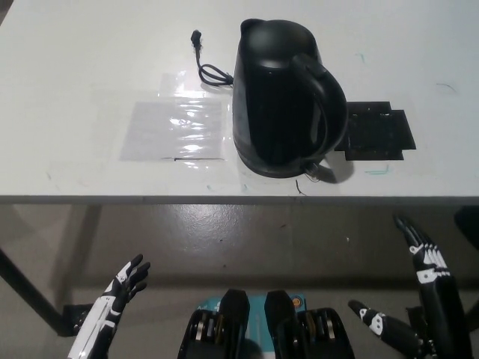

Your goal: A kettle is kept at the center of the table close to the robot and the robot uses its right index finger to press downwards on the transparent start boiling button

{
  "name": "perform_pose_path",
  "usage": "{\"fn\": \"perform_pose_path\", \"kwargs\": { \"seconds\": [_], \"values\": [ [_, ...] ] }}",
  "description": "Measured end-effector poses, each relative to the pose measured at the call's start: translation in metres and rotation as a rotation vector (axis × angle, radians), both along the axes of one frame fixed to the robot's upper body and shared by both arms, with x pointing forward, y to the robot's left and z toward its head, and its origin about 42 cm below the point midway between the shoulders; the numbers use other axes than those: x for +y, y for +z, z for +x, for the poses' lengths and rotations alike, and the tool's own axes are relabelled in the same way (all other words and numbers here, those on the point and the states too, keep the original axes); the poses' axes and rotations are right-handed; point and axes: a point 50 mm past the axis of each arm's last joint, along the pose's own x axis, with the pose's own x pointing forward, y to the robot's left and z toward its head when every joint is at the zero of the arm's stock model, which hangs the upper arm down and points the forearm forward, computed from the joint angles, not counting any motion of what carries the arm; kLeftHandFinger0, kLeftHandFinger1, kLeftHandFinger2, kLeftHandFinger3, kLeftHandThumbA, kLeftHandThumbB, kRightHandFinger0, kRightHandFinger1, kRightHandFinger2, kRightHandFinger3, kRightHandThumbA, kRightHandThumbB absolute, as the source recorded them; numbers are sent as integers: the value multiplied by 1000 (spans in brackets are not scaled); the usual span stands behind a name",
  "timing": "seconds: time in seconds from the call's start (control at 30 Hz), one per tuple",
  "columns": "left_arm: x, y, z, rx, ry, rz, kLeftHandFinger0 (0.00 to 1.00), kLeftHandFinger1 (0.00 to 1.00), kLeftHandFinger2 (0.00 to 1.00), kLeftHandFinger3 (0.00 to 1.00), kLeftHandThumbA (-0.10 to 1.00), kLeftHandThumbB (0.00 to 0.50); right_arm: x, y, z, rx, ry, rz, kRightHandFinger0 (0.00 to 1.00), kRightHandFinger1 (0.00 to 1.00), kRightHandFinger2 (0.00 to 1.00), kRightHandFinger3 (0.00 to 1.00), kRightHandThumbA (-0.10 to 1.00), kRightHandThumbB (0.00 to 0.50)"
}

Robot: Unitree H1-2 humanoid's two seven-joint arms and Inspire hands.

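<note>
Standing near the counter's [75, 60] front edge at centre, the kettle [281, 97] is all black and glossy, spout away from the robot, handle curving toward the right, and no writing or brand can be read on it. A clear button [320, 172] sits at the handle's foot. Below the edge, the right robot hand [426, 262] hangs released, fingers spread; the left robot hand [123, 283] rests low, also released.

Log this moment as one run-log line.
right hand: open, below table edge, clear of kettle | left hand: open, resting lower left | kettle: upright on table, untouched
</note>
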Motion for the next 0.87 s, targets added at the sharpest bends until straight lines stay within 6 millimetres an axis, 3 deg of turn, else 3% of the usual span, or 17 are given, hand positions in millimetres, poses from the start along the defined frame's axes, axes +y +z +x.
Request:
{"fn": "perform_pose_path", "kwargs": {
  "seconds": [0.17,0.27,0.4,0.53,0.7,0.87],
  "values": [
    [0,0,0,-1,-1,-1,1000,1000,1000,1000,1000,353,-11,-29,2,45,-33,60,1000,1000,1000,1000,1000,234],
    [0,1,0,-4,-1,-3,1000,1000,1000,1000,1000,357,-17,-41,6,64,-47,106,1000,1000,1000,1000,1000,280],
    [0,1,-1,-4,-1,-6,1000,1000,1000,1000,1000,326,-21,-47,10,79,-61,163,1000,1000,1000,1000,1000,279],
    [0,-1,-4,-3,0,-8,1000,1000,1000,1000,1000,354,-22,-54,9,108,-64,201,1000,1000,1000,1000,1000,243],
    [0,0,-4,-5,0,-12,1000,1000,1000,1000,1000,370,-24,-61,10,143,-59,236,1000,1000,1000,1000,1000,259],
    [0,0,-3,-5,0,-12,1000,1000,1000,1000,1000,341,-24,-64,12,160,-54,256,1000,1000,1000,1000,1000,263]
  ]
}}
